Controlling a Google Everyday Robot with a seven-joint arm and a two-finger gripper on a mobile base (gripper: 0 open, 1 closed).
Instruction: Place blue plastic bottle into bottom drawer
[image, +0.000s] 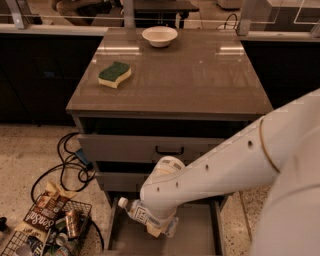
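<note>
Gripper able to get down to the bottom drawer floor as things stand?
Likely yes. The gripper, shut on the blue plastic bottle, hangs directly over the open bottom drawer. The floor that shows is bare, and the upper drawer fronts sit behind the arm, not under it.

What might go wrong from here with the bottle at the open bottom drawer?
The gripper is at the clear bluish plastic bottle, low over the wide grey metal bottom drawer. Its white-capped end points at the drawer's left wall and may catch. Lying sideways, it may roll on the flat floor. The white arm, close to the grey drawer front above, may bump it.
</note>
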